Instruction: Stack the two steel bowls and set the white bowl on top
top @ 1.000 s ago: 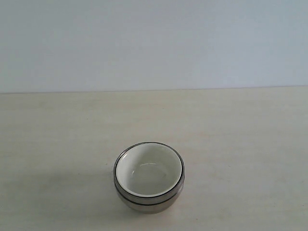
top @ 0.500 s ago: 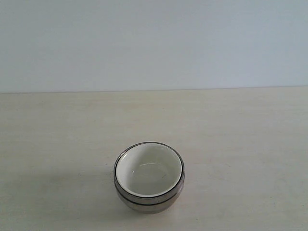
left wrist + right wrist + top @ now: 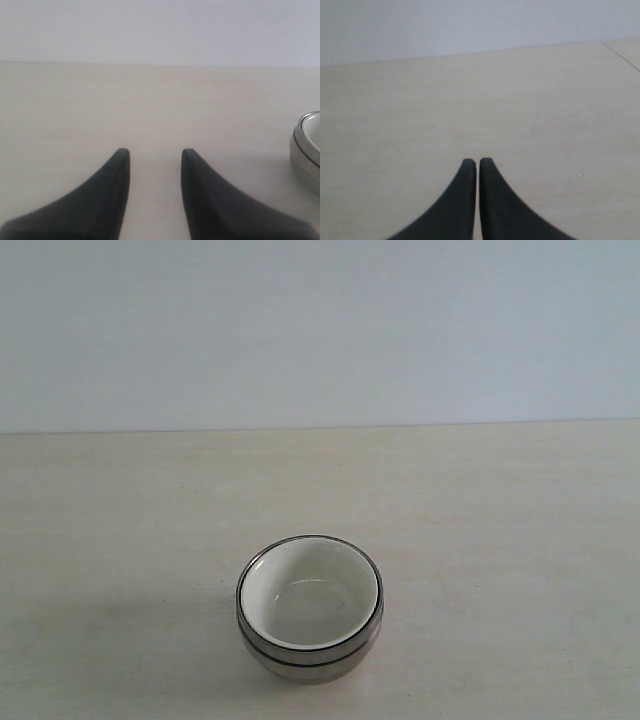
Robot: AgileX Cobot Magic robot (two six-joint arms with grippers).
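Left gripper point(image 3: 154, 155) first: its two dark fingers stand apart with a clear gap between them, and we see only table through the gap. It holds nothing. Our right gripper point(image 3: 477, 162) has its two fingers pressed almost together, with just a thin slit between them, and it holds nothing either.

Both grippers are held well above the pale wooden table point(image 3: 120, 510). Bare wood runs ahead of each one to the far edge, where the table meets a plain pale wall point(image 3: 320, 330). In the right wrist view a thin dark line point(image 3: 621, 50) cuts across one corner of the wood. We cannot tell if it is an edge or a seam.

The white bowl point(image 3: 310, 592) sits inside the upper steel bowl point(image 3: 310, 655), and that one sits inside the lower steel bowl point(image 3: 310, 673). The stack stands upright near the front of the table, about in the middle from side to side. Bare wood spreads wide to its left, to its right and behind it. In the left wrist view the stack shows off to one side of the fingers, not touching them.

We count two grippers, two steel bowls, one white bowl and one table.
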